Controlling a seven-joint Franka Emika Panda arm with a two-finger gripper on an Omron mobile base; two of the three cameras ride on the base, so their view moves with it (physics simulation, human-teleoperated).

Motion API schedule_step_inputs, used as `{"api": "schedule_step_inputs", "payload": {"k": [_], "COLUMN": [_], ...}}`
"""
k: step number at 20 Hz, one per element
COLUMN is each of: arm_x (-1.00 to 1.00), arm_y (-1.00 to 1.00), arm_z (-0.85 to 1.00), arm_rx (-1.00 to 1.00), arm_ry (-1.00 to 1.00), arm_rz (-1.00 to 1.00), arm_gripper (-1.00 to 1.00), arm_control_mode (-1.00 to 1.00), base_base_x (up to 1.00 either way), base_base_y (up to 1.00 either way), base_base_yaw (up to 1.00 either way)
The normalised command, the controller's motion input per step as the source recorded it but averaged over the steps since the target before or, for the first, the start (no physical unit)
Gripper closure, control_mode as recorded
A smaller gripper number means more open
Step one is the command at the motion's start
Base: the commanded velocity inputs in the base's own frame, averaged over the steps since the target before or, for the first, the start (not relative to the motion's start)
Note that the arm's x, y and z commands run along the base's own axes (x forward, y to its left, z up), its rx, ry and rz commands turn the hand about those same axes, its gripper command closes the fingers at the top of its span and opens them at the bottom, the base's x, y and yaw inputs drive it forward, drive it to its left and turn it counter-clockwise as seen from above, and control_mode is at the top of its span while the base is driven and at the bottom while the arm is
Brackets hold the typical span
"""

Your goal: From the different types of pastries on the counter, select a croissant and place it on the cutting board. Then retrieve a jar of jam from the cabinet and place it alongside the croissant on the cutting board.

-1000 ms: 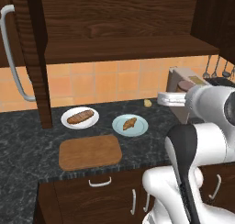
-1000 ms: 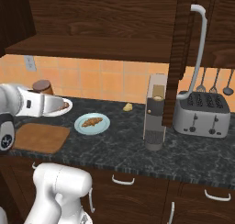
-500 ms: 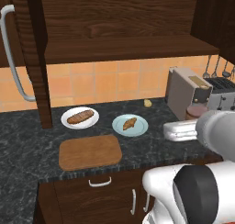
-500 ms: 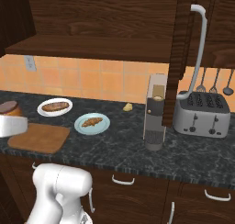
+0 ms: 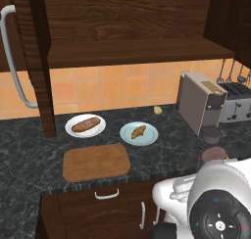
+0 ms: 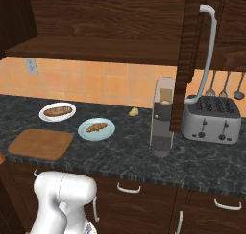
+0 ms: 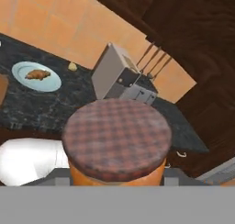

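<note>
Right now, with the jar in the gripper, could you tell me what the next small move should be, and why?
Probably swing the jar of jam, held close at the gripper, leftward toward the cutting board. The board lies bare, while the croissant sits on its pale-blue plate, so set the jar to one side, leaving room.

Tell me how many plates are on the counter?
2. A white plate holding the longer dark loaf sits toward the back left of the counter. A pale-blue plate holding the croissant sits to its right, behind the cutting board.
</note>
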Motion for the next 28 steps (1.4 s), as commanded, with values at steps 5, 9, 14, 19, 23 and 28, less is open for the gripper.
{"api": "schedule_step_inputs", "payload": {"k": [5, 9, 14, 19, 23, 28], "arm_x": [0.66, 0.99, 0.68, 0.29, 0.03, -0.04], "arm_y": [0.27, 0.31, 0.29, 0.04, 0.03, 0.15], "arm_z": [-1.0, -1.0, -0.52, -0.03, -0.2, 0.01], "arm_rx": [-0.46, -0.39, -0.05, 0.05, 0.19, 0.2], "arm_ry": [-0.23, -0.5, -0.41, -0.54, -0.18, 0.04], "arm_rz": [-0.18, -0.14, -0.13, -0.2, -0.03, 0.26], "arm_gripper": [1.0, 1.0, 1.0, 1.0, 1.0, 1.0], "arm_control_mode": [-1.0, -1.0, -1.0, -1.0, -1.0, -1.0], "base_base_x": [0.0, 0.0, 0.0, 0.0, 0.0, 0.0], "base_base_y": [0.0, 0.0, 0.0, 0.0, 0.0, 0.0], "base_base_yaw": [0.0, 0.0, 0.0, 0.0, 0.0, 0.0]}}
